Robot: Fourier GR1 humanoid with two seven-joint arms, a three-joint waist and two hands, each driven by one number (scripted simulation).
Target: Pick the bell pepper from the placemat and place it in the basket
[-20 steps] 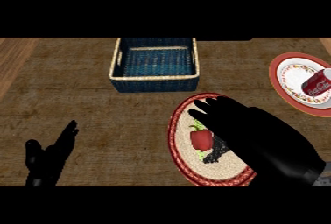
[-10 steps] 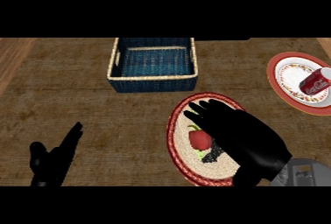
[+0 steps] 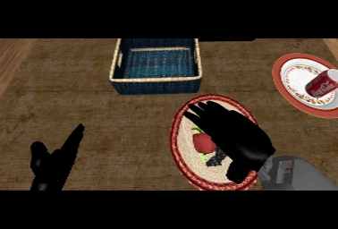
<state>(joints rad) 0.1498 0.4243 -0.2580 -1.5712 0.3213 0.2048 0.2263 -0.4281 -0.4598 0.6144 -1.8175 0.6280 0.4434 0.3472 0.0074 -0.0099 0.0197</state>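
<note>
Pretty dim overall, with flat, even light and no glare. The brown surface [image 3: 99, 116] looks dull, and a dark shadow sits on the placemat [image 3: 181, 147] under the right hand [image 3: 234, 136]. Both black hands lose nearly all detail.

Dark brown wooden counter [image 3: 86, 112]

The bell pepper [image 3: 203, 142] lies on the placemat [image 3: 181, 144], basket [image 3: 156, 82] behind, plate [image 3: 288, 83] right.

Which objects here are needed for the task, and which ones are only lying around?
Needed: bell pepper, placemat, basket, right hand over the pepper.
Only around: plate, red can lying on it, left hand resting at lower left.
</note>
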